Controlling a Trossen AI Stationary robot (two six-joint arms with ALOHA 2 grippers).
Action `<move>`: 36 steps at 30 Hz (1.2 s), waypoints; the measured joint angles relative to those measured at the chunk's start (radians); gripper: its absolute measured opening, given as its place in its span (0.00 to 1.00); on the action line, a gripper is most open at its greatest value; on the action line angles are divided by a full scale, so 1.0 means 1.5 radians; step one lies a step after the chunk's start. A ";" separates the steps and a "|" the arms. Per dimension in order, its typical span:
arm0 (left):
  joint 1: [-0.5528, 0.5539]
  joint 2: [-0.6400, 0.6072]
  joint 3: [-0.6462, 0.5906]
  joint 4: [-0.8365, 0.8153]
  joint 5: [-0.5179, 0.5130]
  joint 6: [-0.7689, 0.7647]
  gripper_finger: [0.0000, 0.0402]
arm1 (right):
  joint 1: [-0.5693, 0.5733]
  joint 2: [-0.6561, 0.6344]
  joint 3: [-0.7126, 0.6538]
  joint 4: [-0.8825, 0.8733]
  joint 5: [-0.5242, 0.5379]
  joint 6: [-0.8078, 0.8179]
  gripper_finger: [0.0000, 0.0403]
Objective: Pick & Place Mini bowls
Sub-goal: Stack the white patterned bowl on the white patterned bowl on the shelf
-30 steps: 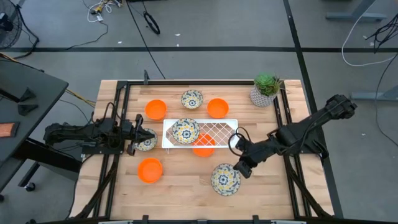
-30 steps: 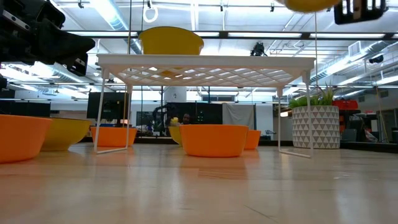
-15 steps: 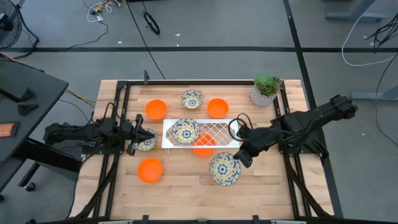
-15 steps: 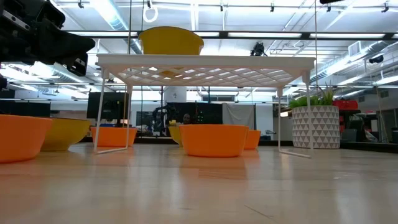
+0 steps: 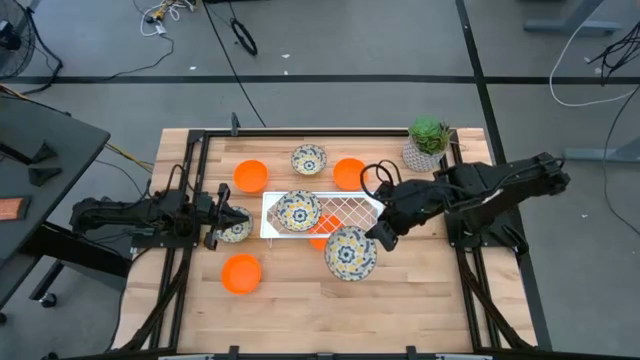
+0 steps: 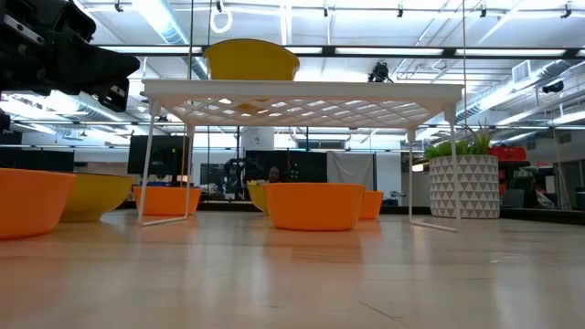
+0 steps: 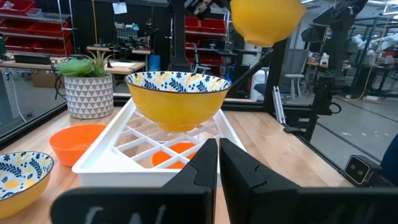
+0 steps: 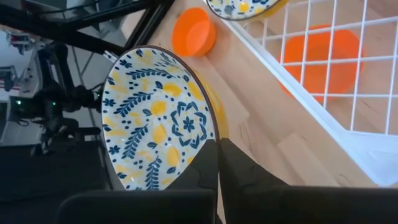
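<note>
My right gripper (image 5: 378, 236) is shut on a white bowl with blue-and-yellow flowers (image 5: 350, 252), held in the air just in front of the white wire rack (image 5: 345, 208). Its yellow underside (image 7: 264, 22) shows in the left wrist view. A second floral bowl (image 5: 297, 210) sits on top of the rack, and an orange bowl (image 5: 322, 237) stands under it. My left gripper (image 5: 222, 222) is shut, level, at the rack's left end beside a third floral bowl (image 5: 236, 229) on the table. More orange bowls (image 5: 250, 176) (image 5: 349, 173) (image 5: 240, 272) and a floral one (image 5: 308, 159) stand around. My right gripper pinches the floral bowl by its rim (image 8: 210, 138) on the side toward the table's right, one finger on the patterned inside and one on the yellow outside. The fingers come slanting down from the right. The bowl is lifted clear of the table, its mouth facing up.
A potted green plant (image 5: 427, 143) stands at the far right corner. The rack stands on thin legs (image 6: 146, 164) mid-table. Black rails (image 5: 185, 200) run along the table's left and right sides. Bare wood (image 5: 430, 300) lies toward the near edge.
My right gripper has carried the floral bowl up and toward the far-left, from near the table's near edge to just in front of the rack. The bowl has risen out of the top of the low view. The left arm has kept still.
</note>
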 joint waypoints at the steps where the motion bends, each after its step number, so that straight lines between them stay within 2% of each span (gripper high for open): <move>1: 0.000 0.000 0.000 0.000 0.000 0.000 0.06 | -0.004 0.003 0.004 0.000 -0.001 0.000 0.00; 11: 0.000 0.000 0.000 0.000 0.000 0.000 0.06 | -0.041 0.025 0.019 0.020 -0.004 0.022 0.00; 21: 0.000 0.000 0.000 0.000 0.000 0.000 0.06 | -0.076 0.027 0.023 0.046 -0.006 0.088 0.00; 36: 0.000 0.000 0.000 0.000 0.000 0.000 0.06 | -0.180 0.028 0.082 0.035 -0.068 0.044 0.00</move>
